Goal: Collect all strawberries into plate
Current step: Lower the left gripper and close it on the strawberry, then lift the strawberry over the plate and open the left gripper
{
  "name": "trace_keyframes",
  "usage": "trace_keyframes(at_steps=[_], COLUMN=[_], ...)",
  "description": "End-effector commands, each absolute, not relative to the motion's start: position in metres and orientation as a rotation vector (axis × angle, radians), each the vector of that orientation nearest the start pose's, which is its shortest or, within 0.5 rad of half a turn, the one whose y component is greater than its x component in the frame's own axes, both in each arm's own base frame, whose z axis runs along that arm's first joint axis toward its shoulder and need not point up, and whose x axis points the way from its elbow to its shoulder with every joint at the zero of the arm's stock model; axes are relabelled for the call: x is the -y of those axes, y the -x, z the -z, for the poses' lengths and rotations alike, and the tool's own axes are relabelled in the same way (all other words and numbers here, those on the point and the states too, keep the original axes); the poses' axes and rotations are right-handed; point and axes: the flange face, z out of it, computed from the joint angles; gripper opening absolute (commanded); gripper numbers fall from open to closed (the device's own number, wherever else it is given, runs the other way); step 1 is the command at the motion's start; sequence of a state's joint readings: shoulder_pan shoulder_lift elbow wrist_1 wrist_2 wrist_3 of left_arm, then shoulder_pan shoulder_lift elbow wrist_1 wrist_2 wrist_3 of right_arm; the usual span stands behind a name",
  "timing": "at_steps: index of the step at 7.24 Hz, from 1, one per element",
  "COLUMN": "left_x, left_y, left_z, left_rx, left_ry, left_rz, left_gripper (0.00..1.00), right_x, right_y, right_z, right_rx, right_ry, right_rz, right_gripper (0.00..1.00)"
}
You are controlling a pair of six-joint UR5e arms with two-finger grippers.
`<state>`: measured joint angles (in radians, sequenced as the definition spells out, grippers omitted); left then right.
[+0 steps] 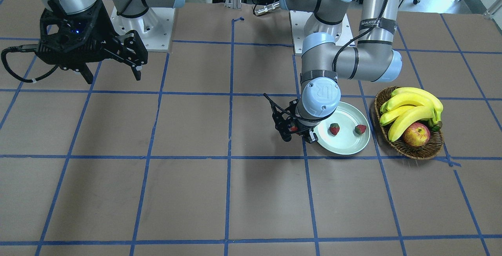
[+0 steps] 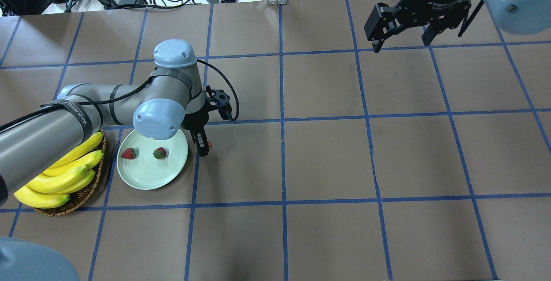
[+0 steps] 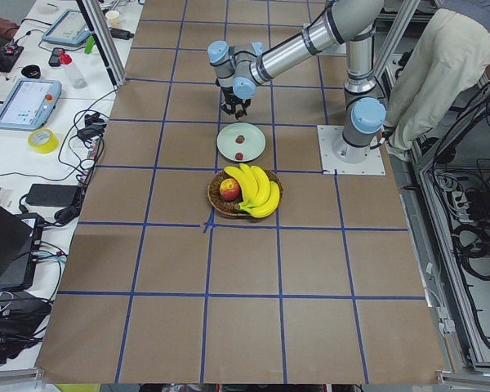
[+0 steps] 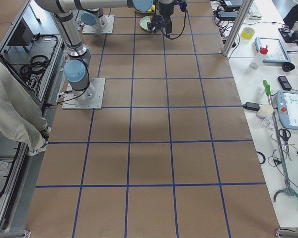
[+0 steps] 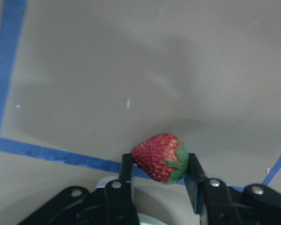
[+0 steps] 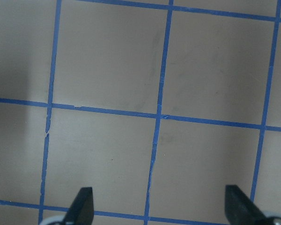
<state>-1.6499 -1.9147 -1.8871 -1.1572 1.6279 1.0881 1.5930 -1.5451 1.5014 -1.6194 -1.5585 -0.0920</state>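
Strawberry (image 5: 160, 156) pinched in left hand (image 5: 160, 163), mostly hidden overhead, seemingly just beside plate (image 2: 146, 174).

In the overhead view the plate (image 2: 146, 181) is sitting on the table (image 2: 327, 156) in the left half of the frame. One strawberry (image 2: 128, 153) is lying on it left of another (image 2: 159, 153), the two apart from each other. The basket (image 2: 82, 195) is sitting just left of the plate and holding the bananas (image 2: 60, 177); in the front-facing view the apple (image 1: 416, 134) is resting in it below the bananas. The left gripper (image 2: 205, 146) is hanging just off the plate's right rim, the third strawberry (image 5: 160, 157) sitting pinched between its fingers, outside the plate. The right gripper (image 2: 403, 43) is hovering in the upper right of the overhead frame, well apart from everything else
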Motion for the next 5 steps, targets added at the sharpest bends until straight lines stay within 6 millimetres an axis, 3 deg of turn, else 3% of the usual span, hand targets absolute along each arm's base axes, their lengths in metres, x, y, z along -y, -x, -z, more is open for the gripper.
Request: trace_keyframes(at_steps=[1,2,5], left_x=[0.547,0.554,0.552], left_y=[0.161,0.143,0.026], left_z=[-0.256,-0.261,-0.254], left_rx=[-2.610,-2.644,-2.869], left_ry=[-1.778,-1.715,-1.451], left_rz=[-0.283,-0.284,-0.398], left_gripper=[0.00,0.00,0.00], right_x=[0.508,0.509,0.508], right_y=[-0.145,-0.145,-0.144], right_z=[-0.514,-0.514,-0.514], right_rx=[-3.124,-3.124,-3.127], right_ry=[0.178,0.178,0.200], right_rz=[0.142,0.152,0.142], right_gripper=[1.00,1.00,1.00])
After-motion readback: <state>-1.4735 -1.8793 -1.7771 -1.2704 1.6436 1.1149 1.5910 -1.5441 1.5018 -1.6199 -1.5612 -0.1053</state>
